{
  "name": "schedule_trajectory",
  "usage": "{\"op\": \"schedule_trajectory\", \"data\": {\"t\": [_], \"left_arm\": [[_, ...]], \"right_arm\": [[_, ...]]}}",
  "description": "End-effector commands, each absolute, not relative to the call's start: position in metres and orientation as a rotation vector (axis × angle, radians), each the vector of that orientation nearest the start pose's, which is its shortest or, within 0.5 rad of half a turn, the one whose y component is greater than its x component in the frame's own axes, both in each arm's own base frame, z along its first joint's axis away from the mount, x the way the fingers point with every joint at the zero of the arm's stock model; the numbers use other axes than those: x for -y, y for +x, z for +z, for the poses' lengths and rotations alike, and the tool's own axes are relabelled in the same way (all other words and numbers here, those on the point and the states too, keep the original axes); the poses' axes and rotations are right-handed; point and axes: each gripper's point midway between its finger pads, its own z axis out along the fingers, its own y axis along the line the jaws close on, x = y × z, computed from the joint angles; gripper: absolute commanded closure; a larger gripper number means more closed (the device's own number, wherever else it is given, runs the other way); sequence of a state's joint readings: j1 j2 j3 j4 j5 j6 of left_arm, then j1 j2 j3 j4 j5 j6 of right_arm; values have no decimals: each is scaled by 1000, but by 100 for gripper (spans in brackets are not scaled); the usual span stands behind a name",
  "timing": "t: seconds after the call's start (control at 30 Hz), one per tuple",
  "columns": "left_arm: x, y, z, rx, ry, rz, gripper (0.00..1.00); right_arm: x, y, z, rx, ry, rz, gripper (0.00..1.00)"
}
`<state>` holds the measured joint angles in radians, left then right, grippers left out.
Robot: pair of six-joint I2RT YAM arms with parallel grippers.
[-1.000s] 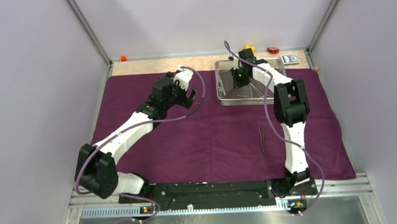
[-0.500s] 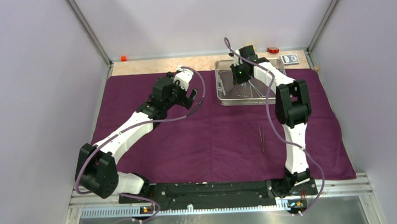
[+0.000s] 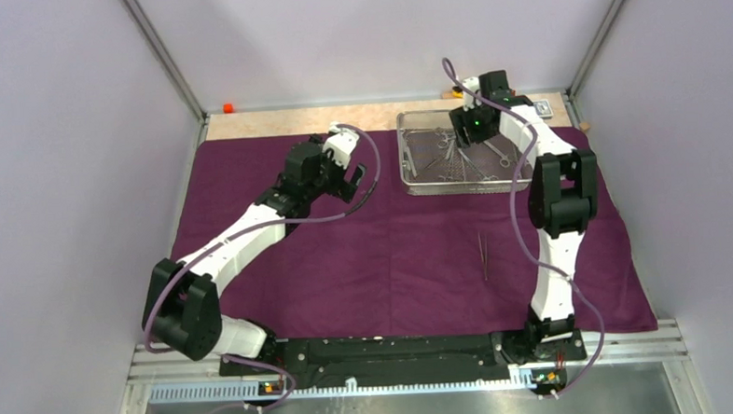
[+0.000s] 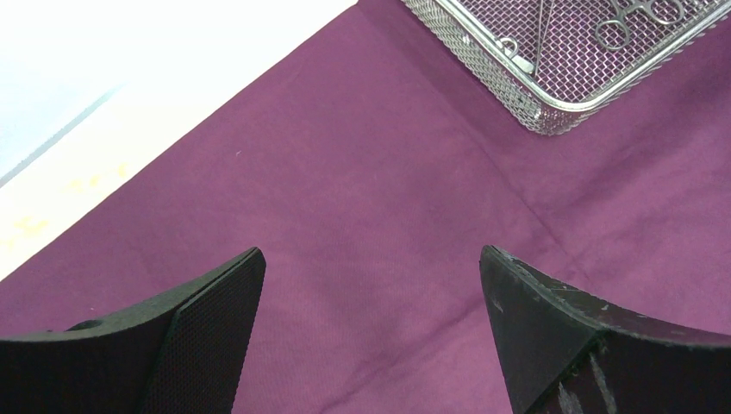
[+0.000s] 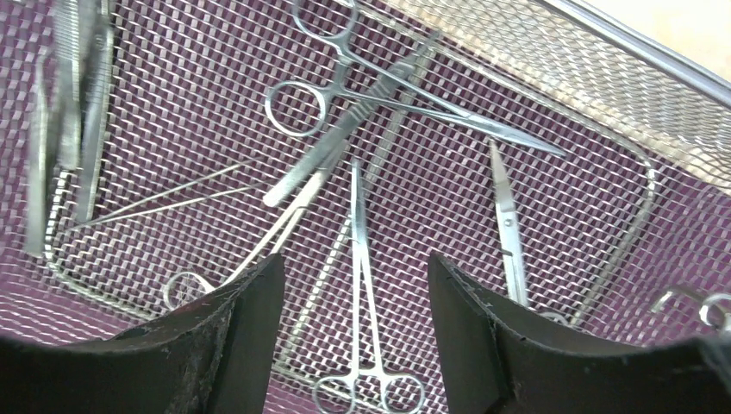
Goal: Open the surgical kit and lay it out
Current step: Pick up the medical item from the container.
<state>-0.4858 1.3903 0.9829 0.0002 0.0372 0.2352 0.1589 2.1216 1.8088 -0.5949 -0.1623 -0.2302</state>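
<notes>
- While your right claw [image 5: 355, 259] hangs over the tray [image 3: 455, 189], its jaws stand well apart and grip nothing — a clamp [image 5: 356, 216] lies flat on the mesh below the gap, and neither finger touches it.
- Your tray sits upright at the far right of the cloth [image 3: 393, 252], its far edge close to the cloth's far hem.
- Inside it you have a loose heap of steel. Ring-handled clamps cross one another near the middle, and a second clamp [image 5: 509, 224] lies off to one side. The flat pieces along one wall are too blurred to name.
- Your cloth is spread flat and covers most of the table [image 3: 284, 123]; only a bare wooden strip shows along the far edge.
- One pair of tweezers [image 3: 483, 256] lies alone on the cloth, nearer to you than the tray and well apart from it, running near to far.
- Your left claw [image 4: 371, 259] stands wide open and empty — it hovers above bare cloth, left of the tray, touching nothing that shows.
- An orange block [image 3: 229, 107] sits at the far left corner, off the cloth.
</notes>
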Motion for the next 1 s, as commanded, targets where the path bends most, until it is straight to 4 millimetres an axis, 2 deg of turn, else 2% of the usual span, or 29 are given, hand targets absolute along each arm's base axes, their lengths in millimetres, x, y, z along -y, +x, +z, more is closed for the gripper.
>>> {"op": "schedule_trajectory", "data": {"t": [0.0, 0.2, 0.5, 0.97], "left_arm": [[209, 399, 217, -1770, 712, -216, 1], [210, 403, 213, -1782, 717, -215, 1], [212, 406, 209, -1791, 722, -213, 1], [214, 413, 203, -1805, 726, -214, 1]], "right_arm": [[-103, 530, 122, -2338, -642, 144, 39], [-102, 538, 105, -2375, -668, 138, 43], [-94, 539, 78, -2438, -754, 108, 50], [-83, 527, 25, -2563, -859, 131, 66]]}}
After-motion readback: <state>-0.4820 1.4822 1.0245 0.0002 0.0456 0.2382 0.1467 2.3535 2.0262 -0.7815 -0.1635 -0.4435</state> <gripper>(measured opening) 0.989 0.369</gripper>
